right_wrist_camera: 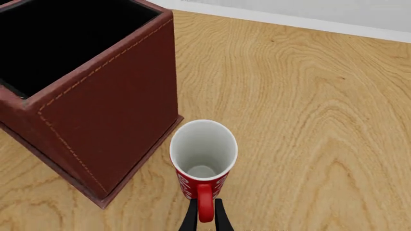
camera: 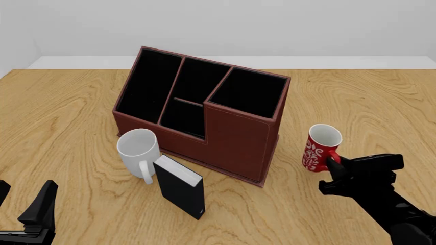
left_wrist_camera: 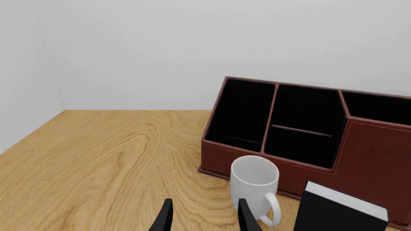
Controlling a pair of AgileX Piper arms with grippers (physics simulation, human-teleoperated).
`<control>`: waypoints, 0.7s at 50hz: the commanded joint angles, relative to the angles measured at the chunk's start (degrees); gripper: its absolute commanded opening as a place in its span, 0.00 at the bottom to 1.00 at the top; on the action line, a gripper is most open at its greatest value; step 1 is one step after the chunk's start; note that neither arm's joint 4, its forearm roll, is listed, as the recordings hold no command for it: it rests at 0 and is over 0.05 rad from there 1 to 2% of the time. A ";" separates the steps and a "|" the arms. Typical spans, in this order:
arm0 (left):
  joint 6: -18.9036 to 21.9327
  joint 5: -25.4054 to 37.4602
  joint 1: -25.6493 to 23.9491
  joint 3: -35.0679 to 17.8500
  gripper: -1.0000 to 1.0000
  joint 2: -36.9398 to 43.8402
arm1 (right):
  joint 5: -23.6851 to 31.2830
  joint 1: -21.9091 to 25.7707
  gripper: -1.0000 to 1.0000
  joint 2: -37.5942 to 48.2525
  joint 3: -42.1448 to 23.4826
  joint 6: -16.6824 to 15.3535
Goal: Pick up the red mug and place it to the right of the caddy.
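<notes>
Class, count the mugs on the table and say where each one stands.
2. The white mug stands at the caddy's front left, beside the black box. The red mug is right of the caddy, its handle in the right end effector.

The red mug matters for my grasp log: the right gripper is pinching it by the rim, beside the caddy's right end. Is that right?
Not quite. The right gripper is shut on the handle of the red mug, not its rim; the right wrist view shows the fingers on either side of the handle. The mug is indeed beside the right end of the caddy.
</notes>
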 commanded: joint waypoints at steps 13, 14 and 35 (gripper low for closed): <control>0.00 0.00 0.00 0.00 1.00 0.00 | 0.34 4.35 0.00 -2.43 0.94 3.15; 0.00 0.00 0.00 0.00 1.00 0.00 | 0.24 4.54 0.00 -2.31 0.97 3.13; 0.00 0.00 0.00 0.00 1.00 0.00 | -0.95 7.30 0.00 0.05 0.00 2.96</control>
